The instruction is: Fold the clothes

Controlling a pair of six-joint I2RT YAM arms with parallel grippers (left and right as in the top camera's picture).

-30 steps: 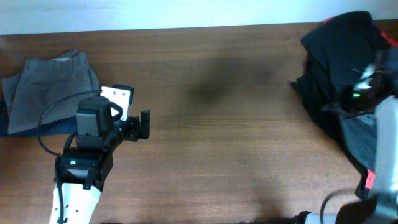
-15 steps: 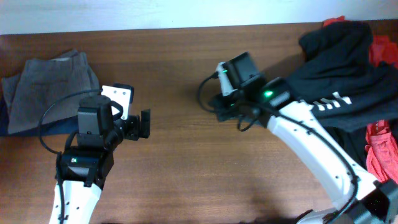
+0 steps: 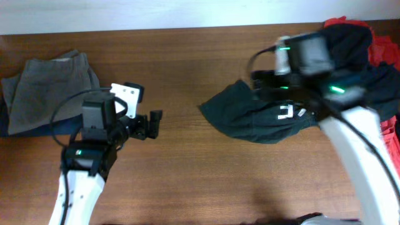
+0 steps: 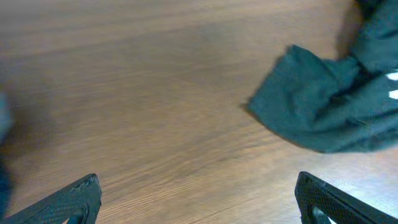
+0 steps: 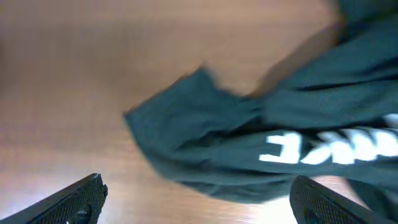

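Observation:
The clothes, a black T-shirt (image 3: 250, 115) with a white print (image 3: 287, 112), lie crumpled on the wooden table right of centre, trailing back to a pile at the far right. My right gripper (image 3: 265, 84) hovers over the shirt's back edge. In the right wrist view it (image 5: 196, 196) is open and empty, with the shirt (image 5: 205, 137) spread just beyond its fingertips. My left gripper (image 3: 155, 125) is open above bare wood, well left of the shirt. The left wrist view shows it (image 4: 196, 199) wide apart, with the shirt's corner (image 4: 311, 112) ahead to the right.
Grey trousers (image 3: 50, 90) lie folded at the far left, over something blue (image 3: 5, 122) at the table's edge. A red shirt (image 3: 382, 50) lies under the black fabric at the right edge. A pale wall borders the table's back.
My right arm pulled the black shirt from the right-hand pile out towards the middle, then opened, let it drop and drew back right. The left arm shifted slightly right.

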